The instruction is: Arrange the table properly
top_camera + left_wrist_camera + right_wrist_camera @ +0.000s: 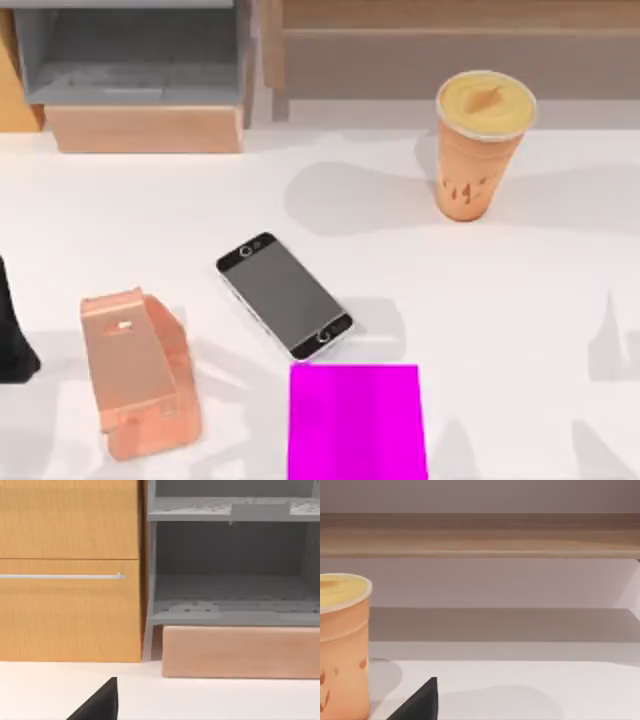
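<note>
A magenta pad [357,421] lies flat at the near edge of the white table [520,300], a little right of the middle. Left of it, also near the front, a copper-coloured phone stand [137,372] sits with its sloped face up. Just behind the pad, nearly touching its far left corner, a phone [285,295] lies screen up and skewed. At the far left edge of the top view a dark part of the left arm [12,335] reaches in beside the stand; whether the left jaws or the right jaws are open or closed I cannot tell. Farther back on the right an orange cup [477,145] with a pale lid stands upright, well apart from the phone, and it also shows in the right wrist view [342,642]. At the back left stands a grey-and-wood shelf unit [135,75], which the left wrist view [232,565] faces, with a wooden cabinet [70,570] beside it. The table spreads under all of this, across the whole top view.
</note>
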`<state>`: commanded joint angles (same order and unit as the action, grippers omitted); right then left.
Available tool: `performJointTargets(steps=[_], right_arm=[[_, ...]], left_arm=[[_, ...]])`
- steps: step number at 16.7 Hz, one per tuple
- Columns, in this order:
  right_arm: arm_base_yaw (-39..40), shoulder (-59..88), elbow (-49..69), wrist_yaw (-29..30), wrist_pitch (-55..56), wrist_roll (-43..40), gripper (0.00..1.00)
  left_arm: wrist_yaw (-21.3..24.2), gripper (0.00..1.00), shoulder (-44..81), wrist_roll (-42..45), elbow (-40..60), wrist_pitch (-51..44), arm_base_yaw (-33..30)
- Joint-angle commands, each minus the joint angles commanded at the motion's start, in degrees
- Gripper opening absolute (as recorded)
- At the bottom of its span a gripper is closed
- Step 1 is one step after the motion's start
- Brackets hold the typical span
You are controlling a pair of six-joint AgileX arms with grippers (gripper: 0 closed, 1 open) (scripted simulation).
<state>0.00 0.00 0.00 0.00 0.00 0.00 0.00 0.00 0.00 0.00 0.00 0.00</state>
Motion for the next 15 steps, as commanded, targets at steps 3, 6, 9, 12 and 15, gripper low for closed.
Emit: performJointTargets(steps=[3,6,9,12,15], right_arm=[[0.00,0.00,0.00,0.00,0.00,0.00,1.00],[0.00,0.00,0.00,0.00,0.00,0.00,1.00],[0.00,0.00,0.00,0.00,0.00,0.00,1.00],[0.00,0.00,0.00,0.00,0.00,0.00,1.00],[0.00,0.00,0.00,0.00,0.00,0.00,1.00]], left_arm=[[0.00,1.00,0.66,0.62,0.58,-0.56,0.13],[0.00,1.00,6.16,5.52,5.10,-4.92,1.15],[0.01,1.00,16.83,14.04,12.90,-12.48,2.90],[0.01,1.00,31.25,24.72,22.72,-22.01,5.10],[0.02,1.00,47.44,36.34,33.39,-32.39,7.49]])
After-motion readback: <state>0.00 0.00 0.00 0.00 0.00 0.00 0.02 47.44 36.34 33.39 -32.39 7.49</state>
